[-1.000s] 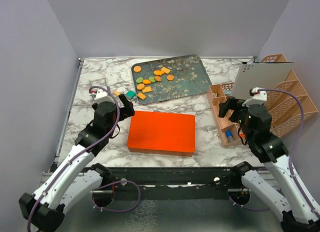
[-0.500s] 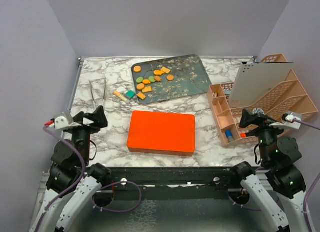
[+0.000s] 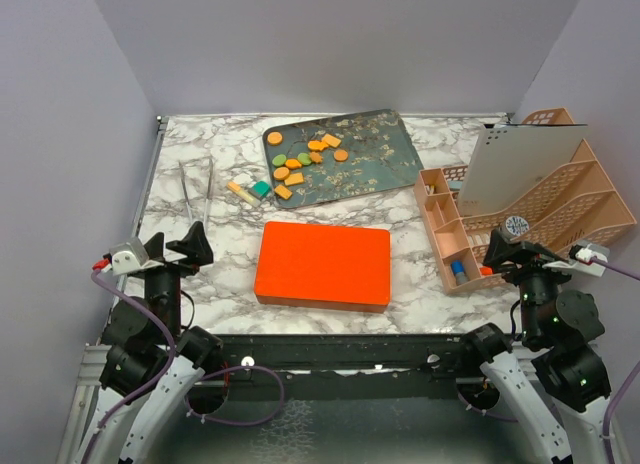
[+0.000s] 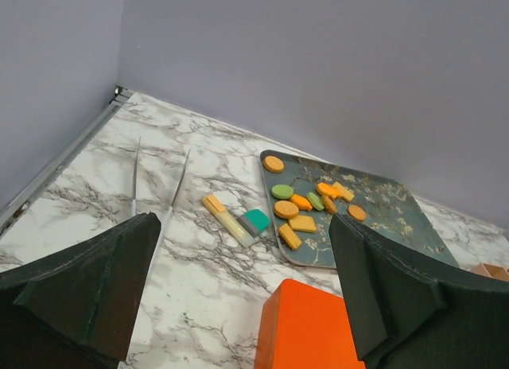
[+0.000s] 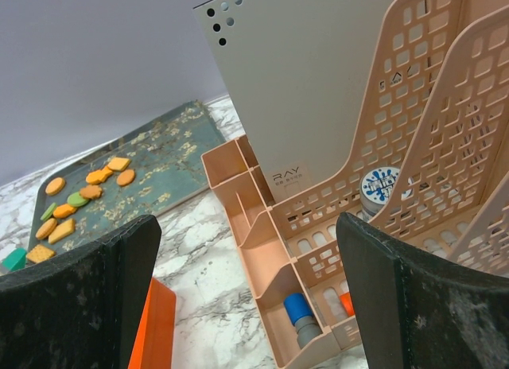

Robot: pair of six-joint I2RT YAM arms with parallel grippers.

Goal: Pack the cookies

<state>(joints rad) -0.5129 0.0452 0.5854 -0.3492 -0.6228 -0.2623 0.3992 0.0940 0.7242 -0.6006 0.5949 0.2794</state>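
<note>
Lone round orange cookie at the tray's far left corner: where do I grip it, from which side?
Pinch it across its thin rim, coming straight down. The round orange cookie lies flat on the tray, so only its edge offers opposing faces; it sits apart from the other cookies, leaving finger room either side.

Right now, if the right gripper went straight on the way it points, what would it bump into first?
Probably the grey upright board in the file rack: it stands ahead of the open right gripper. The peach latticed file rack stands around it, and depth is hard to judge.
</note>
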